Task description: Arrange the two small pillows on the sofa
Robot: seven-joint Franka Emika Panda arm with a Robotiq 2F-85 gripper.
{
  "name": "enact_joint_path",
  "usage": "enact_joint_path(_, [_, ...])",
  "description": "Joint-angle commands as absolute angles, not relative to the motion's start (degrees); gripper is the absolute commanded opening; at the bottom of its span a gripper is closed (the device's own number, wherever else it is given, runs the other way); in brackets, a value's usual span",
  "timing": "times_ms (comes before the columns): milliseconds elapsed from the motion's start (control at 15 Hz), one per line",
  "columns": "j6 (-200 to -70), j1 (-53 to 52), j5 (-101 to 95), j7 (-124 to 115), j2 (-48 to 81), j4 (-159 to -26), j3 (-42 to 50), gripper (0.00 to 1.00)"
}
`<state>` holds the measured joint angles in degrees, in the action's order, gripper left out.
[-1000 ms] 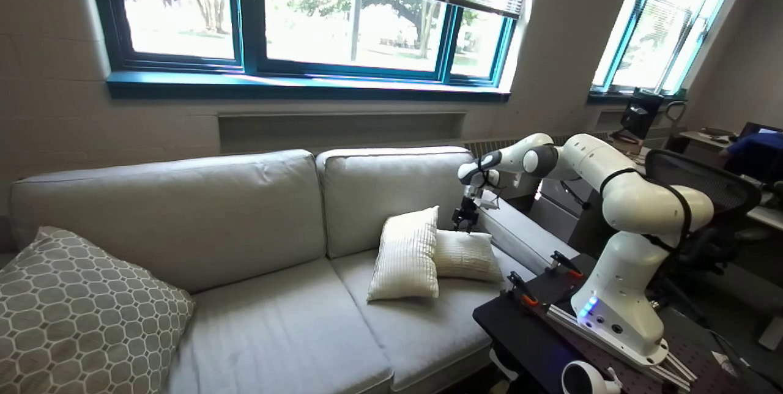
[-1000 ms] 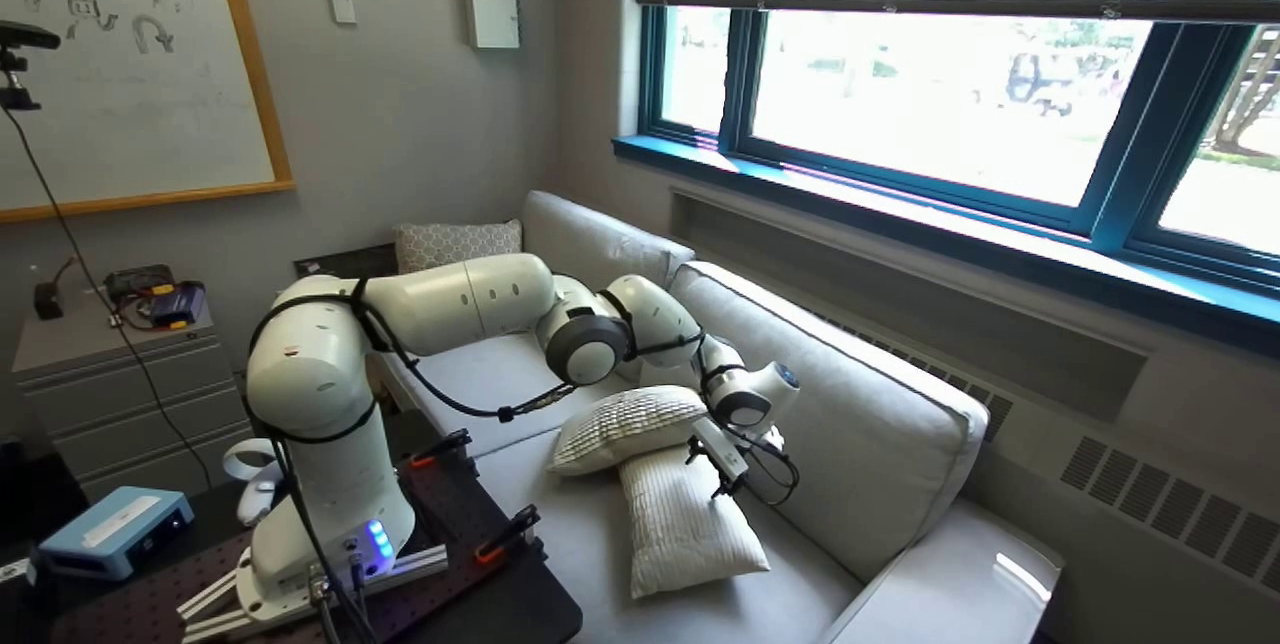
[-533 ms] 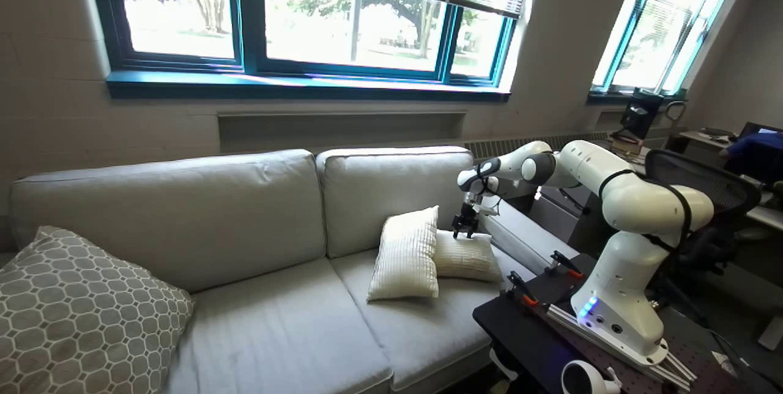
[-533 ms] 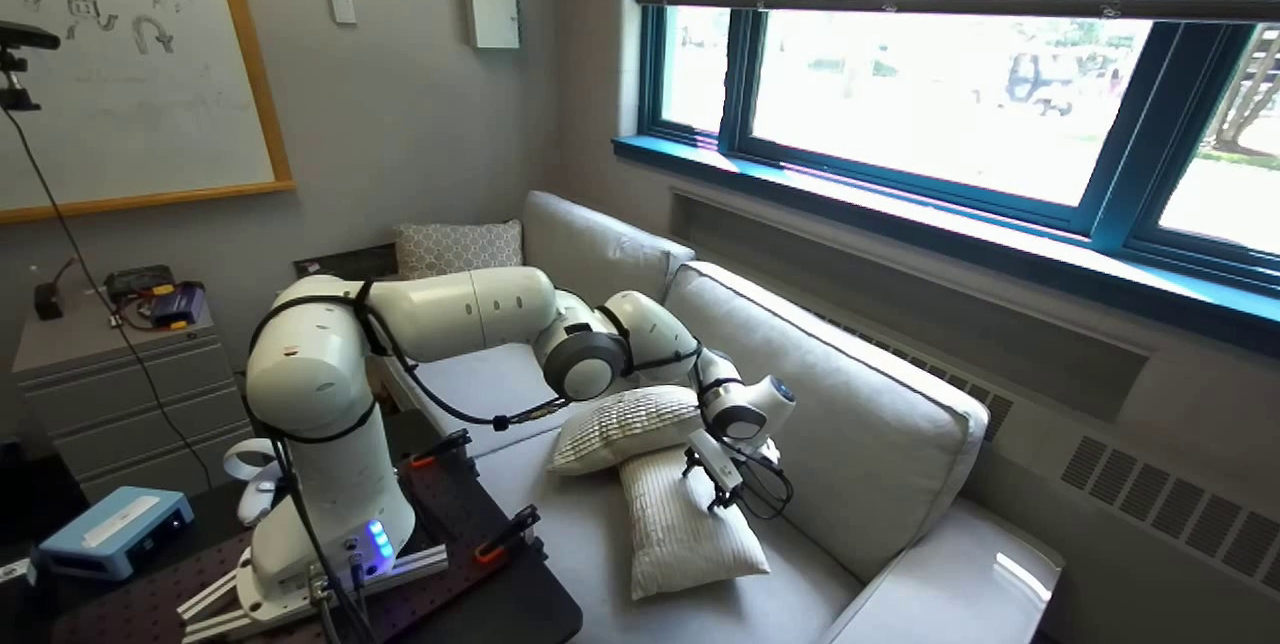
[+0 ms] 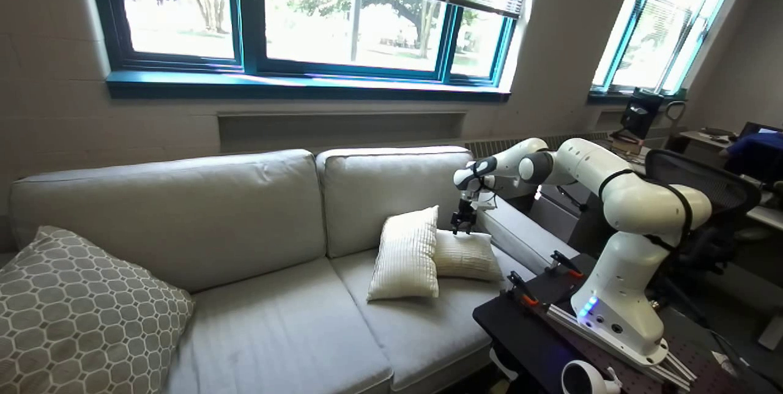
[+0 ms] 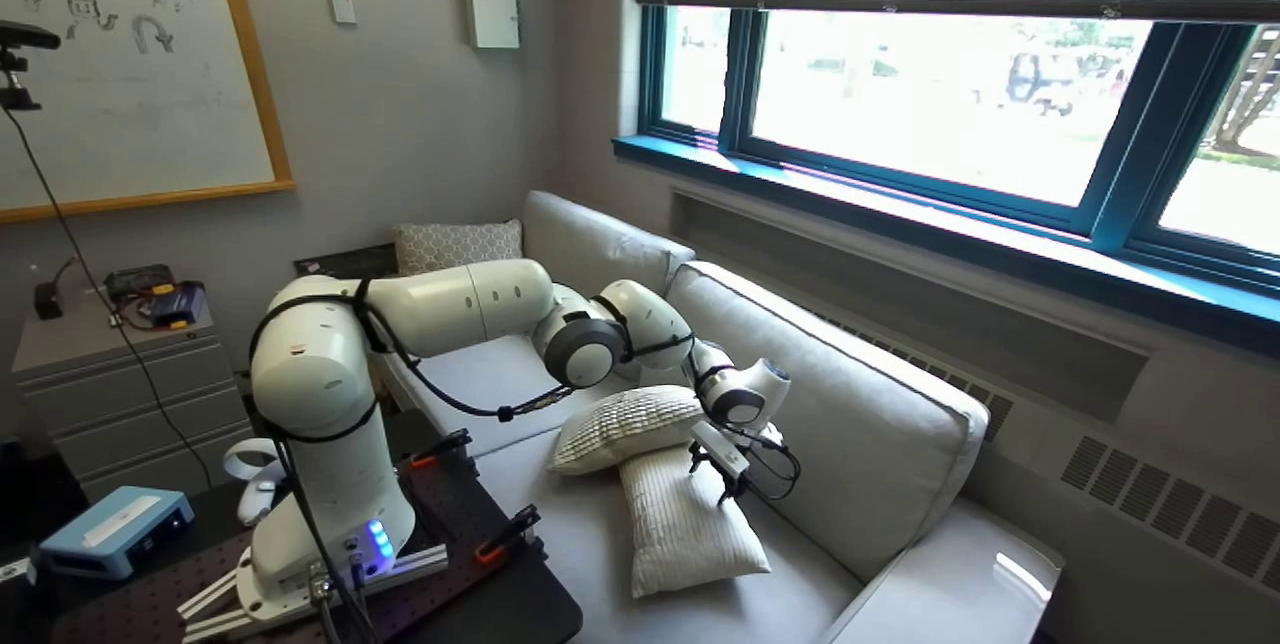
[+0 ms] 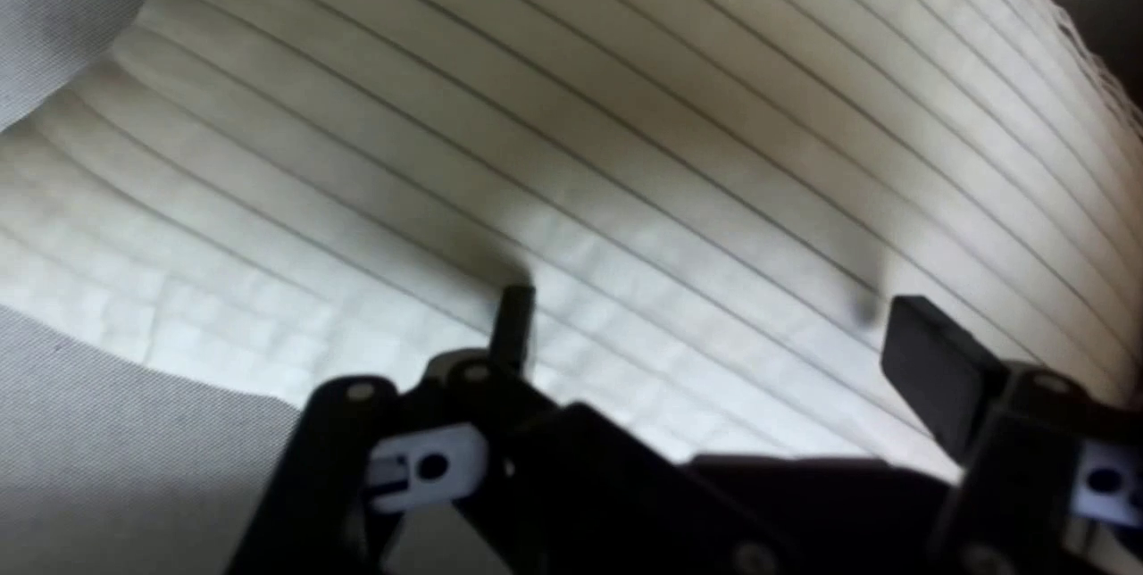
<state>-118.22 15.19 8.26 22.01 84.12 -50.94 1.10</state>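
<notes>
With gripper (image 7: 713, 307) spread wide, empty, above the flat-lying pillow (image 7: 589, 146), near its back edge; hard to tell if touching.

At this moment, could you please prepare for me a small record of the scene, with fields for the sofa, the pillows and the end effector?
Place: light grey sofa
Pillow one: off-white tilted pillow, overlapping its neighbour
Pillow two: off-white flat pillow, lying on the sofa
Tool: end effector, open, over the flat pillow
Contact with flat pillow: cannot tell
Held: nothing
Other item: grey patterned cushion, at the opposite end of the sofa from both pillows
</notes>
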Motion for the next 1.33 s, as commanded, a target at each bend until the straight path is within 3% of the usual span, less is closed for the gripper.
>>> enact_joint_path(0, [-119.8, 11.1, 1.8, 17.7, 84.1, -49.8, 3.9, 1.00])
enact_joint_path(267, [-121.3, 8.8, -3.2, 17.7, 84.1, -50.5, 4.3, 1.00])
enact_joint_path(1000, [-109.1, 11.9, -3.2, 33.3, 84.3, -52.4, -0.9, 1.00])
enact_joint_path(1267, [-113.2, 11.4, -3.3, 30.1, 84.3, -51.7, 0.3, 1.00])
